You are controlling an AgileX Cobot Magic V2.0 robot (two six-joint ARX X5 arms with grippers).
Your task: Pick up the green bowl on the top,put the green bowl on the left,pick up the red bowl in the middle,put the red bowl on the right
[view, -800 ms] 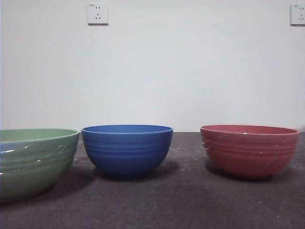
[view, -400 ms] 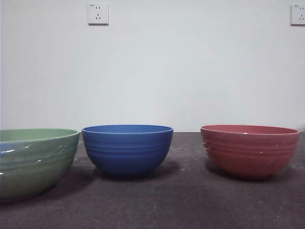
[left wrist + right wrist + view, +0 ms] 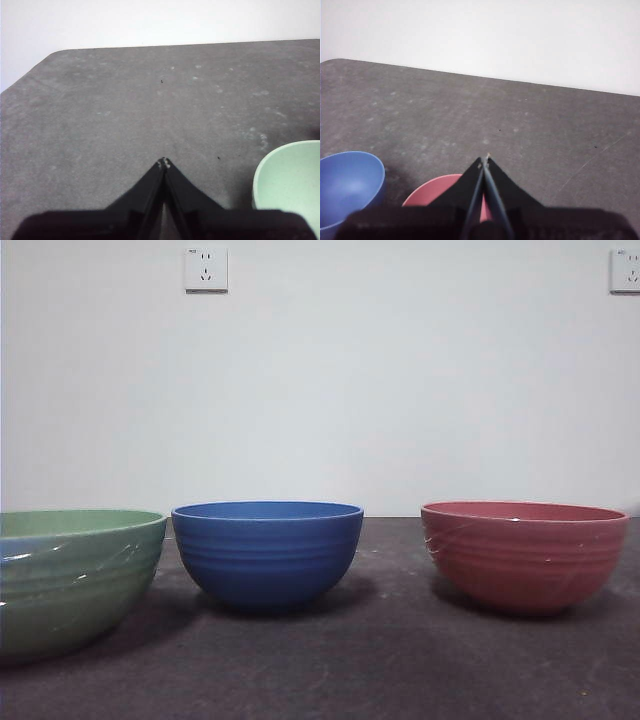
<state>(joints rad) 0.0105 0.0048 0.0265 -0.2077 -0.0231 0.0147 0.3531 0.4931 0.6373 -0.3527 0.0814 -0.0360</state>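
Green bowl (image 3: 75,580) stands at lower left of the front view, red bowl (image 3: 524,555) at right, blue bowl (image 3: 266,552) between, all apart on the bench (image 3: 400,660). Both placements appear complete. Left pincer (image 3: 163,162) and right pincer (image 3: 485,160) are closed, empty.

The left pincer (image 3: 163,162) hangs above the surface (image 3: 125,110) with its 2 black jaws pressed together, holding nothing. The right pincer (image 3: 484,159) likewise hangs with its 2 jaws closed and empty.
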